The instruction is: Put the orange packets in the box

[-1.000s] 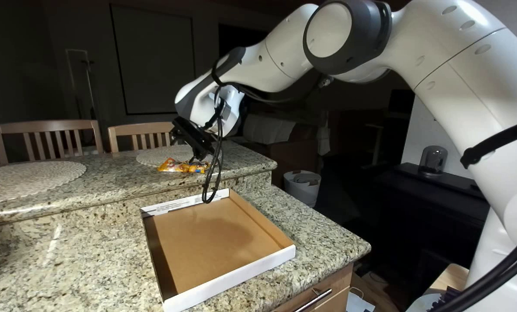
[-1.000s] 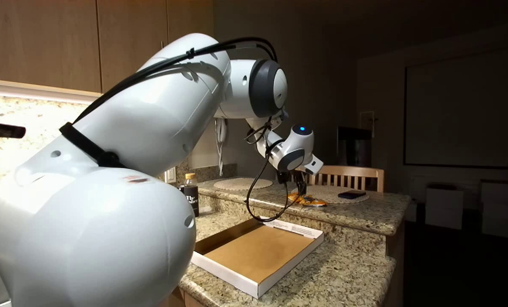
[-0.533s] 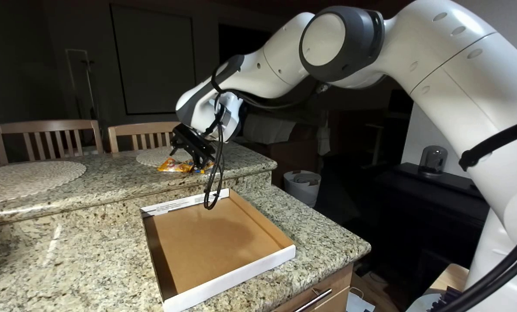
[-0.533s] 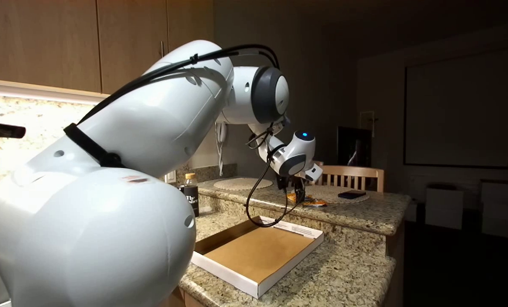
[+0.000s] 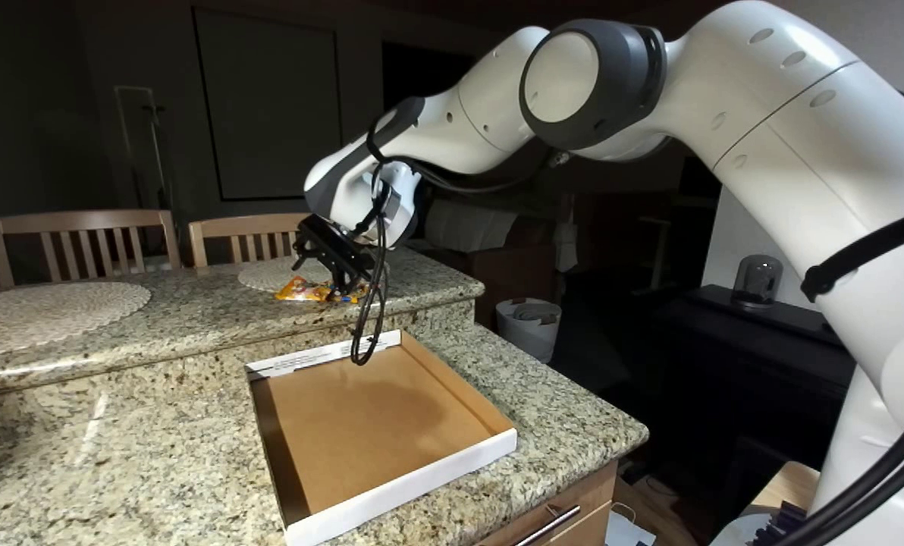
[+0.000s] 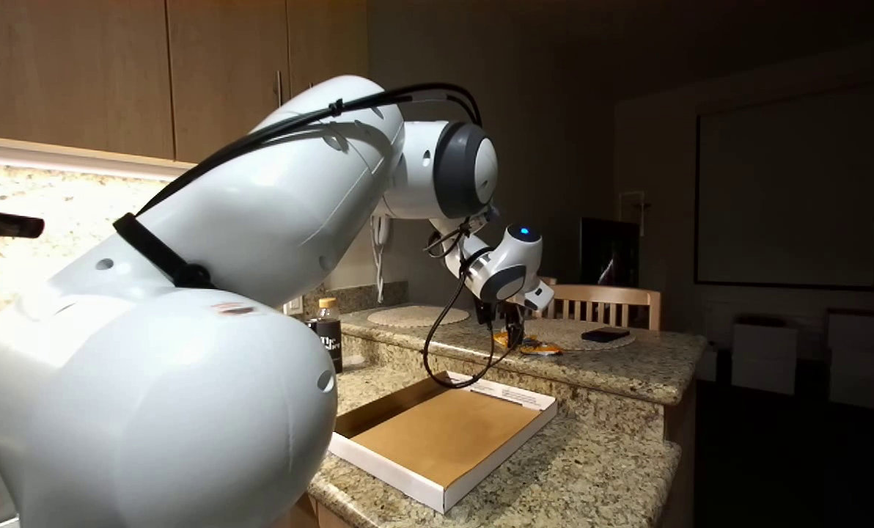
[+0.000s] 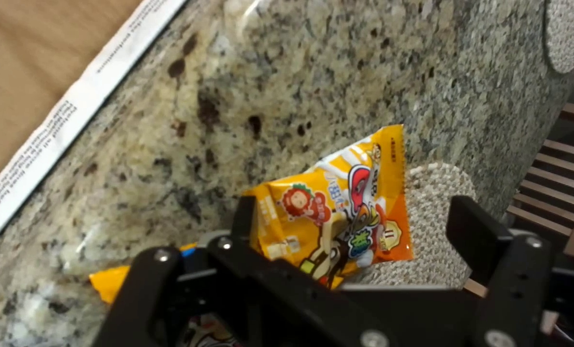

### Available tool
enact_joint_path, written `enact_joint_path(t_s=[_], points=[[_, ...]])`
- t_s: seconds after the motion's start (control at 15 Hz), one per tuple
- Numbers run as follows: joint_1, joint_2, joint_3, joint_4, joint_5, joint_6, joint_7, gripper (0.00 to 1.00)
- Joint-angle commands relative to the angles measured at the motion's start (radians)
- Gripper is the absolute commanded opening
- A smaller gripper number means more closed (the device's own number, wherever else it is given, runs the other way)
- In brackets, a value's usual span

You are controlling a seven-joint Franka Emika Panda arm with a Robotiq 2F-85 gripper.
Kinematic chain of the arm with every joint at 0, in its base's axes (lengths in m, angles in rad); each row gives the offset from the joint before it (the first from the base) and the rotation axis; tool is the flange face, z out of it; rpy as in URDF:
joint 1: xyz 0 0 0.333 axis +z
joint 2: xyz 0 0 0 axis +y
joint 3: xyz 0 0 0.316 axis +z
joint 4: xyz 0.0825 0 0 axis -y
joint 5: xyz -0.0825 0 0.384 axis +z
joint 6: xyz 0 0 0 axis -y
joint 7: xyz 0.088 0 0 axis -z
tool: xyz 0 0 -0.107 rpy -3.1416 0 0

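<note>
The box [image 5: 368, 432] lies on the lower counter, its brown inside bare; it also shows in an exterior view [image 6: 444, 440], and its white rim in the wrist view [image 7: 70, 113]. Two orange packets lie on the raised counter. One packet [image 7: 335, 207] shows between my fingers in the wrist view and in an exterior view [image 5: 298, 290]. A second packet [image 7: 109, 283] is mostly hidden behind my left-hand finger; it shows at the right in an exterior view [image 5: 352, 294]. My gripper [image 7: 359, 224] is open and low at the packets [image 6: 541, 348], one finger close against the first packet's edge.
Round woven mats [image 5: 50, 311] lie on the raised counter; one is partly under or just behind the packets. A dark flat object [image 6: 606, 334] lies on a mat. A bottle [image 6: 327, 341] stands by the step. A cable loop [image 5: 368, 334] hangs over the box's far edge.
My gripper has come down to the packets, mostly in the first half second, then shifted slightly leftward in an exterior view. The packets and the box have not visibly moved.
</note>
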Motion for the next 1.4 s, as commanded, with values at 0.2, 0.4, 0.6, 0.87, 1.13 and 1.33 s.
enact_joint_path(t_s=[0.2,0.4,0.6,0.87,1.13,1.33], points=[[0.014,0.025,-0.024,0.027,-0.019,-0.026,0.040,1.00],[0.015,0.034,-0.019,0.038,-0.014,-0.014,0.033,0.74],[0.020,0.038,-0.030,0.039,-0.023,-0.031,0.046,0.54],[0.012,0.022,-0.032,0.022,-0.015,-0.026,0.045,0.28],[0.014,0.021,-0.040,0.021,-0.017,-0.034,0.058,0.07],[0.012,0.022,-0.040,0.023,-0.016,-0.040,0.063,0.02]])
